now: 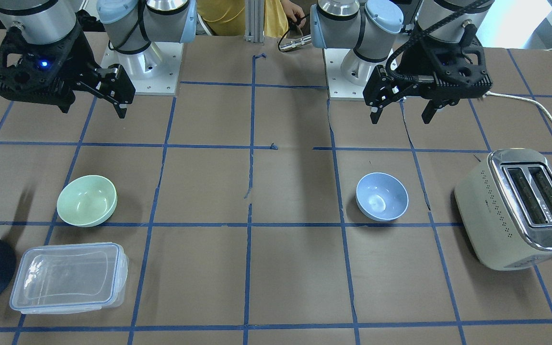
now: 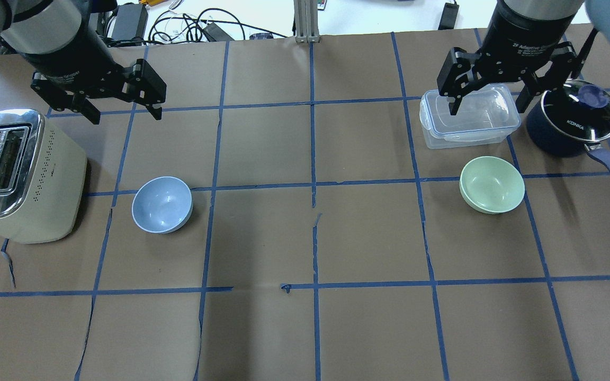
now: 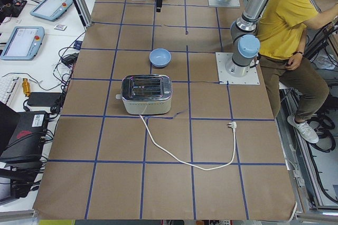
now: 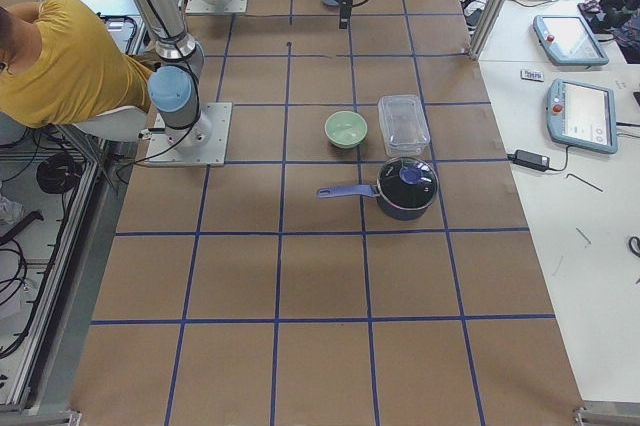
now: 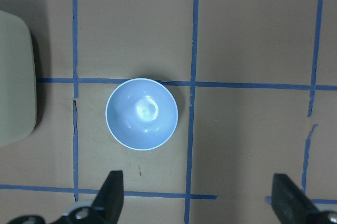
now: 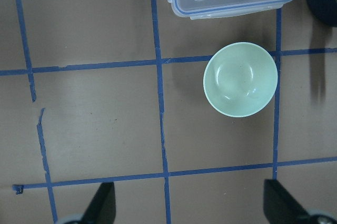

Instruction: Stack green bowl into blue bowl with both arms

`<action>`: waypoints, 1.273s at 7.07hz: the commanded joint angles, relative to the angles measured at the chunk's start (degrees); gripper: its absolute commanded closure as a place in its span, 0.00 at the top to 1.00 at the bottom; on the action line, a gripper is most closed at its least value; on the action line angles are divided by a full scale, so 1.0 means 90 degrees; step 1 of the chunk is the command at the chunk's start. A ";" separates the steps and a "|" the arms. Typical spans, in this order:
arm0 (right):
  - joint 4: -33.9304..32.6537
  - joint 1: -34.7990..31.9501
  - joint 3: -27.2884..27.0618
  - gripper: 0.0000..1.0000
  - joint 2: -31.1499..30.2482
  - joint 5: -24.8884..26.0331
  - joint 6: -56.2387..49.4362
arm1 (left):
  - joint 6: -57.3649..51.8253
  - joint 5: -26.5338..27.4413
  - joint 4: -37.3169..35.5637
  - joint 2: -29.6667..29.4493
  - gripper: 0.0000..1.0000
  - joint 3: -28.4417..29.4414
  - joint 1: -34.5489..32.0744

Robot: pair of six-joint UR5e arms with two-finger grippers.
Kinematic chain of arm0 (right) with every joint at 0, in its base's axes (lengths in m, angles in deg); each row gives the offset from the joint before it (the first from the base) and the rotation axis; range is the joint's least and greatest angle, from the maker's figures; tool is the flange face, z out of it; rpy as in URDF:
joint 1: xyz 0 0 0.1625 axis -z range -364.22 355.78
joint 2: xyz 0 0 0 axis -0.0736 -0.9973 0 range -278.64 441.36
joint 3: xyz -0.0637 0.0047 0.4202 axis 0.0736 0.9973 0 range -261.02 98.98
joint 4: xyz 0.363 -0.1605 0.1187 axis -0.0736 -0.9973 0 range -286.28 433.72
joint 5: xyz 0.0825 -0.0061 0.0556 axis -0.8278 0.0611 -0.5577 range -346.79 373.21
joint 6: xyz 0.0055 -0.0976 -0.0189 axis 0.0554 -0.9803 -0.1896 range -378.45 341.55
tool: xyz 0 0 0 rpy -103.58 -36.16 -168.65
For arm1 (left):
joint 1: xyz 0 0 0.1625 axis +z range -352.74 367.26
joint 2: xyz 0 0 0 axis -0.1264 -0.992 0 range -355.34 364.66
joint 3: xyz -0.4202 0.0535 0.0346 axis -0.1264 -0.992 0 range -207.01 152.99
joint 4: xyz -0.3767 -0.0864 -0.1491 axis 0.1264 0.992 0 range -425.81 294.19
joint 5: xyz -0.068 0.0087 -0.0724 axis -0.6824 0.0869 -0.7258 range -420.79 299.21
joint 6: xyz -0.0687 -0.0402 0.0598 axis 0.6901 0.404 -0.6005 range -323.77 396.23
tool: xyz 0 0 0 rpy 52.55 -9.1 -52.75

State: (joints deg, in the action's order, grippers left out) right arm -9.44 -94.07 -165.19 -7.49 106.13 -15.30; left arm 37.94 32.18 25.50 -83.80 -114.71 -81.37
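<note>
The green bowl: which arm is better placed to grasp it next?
Right. The green bowl lies near the open right gripper, far from the left gripper, which hangs by the blue bowl.

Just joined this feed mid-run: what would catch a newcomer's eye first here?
Two matching small glossy bowls sit empty and far apart: the pale mint-green bowl on the robot's right half, next to a clear rectangular plastic container, and the pale periwinkle-blue bowl on its left half, beside a cream two-slot toaster. The left gripper and right gripper hang open above the table, holding nothing.
</note>
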 commanded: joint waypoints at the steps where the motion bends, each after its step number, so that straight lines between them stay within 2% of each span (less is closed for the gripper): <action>1: 0.0012 -0.0008 -0.0003 1.00 -0.0001 -0.0003 0.0011 | 0.0025 -0.0037 -0.0028 -0.0131 1.00 -0.0011 0.0004; 9: 0.0041 -0.0008 -0.0013 1.00 -0.0001 0.0027 0.0001 | 0.0025 -0.0038 -0.0487 -0.0142 1.00 -0.0050 0.0004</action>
State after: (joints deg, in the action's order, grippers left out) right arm -9.06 -94.13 -165.29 -7.47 106.60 -15.35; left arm 38.17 31.76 21.30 -85.23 -114.87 -81.33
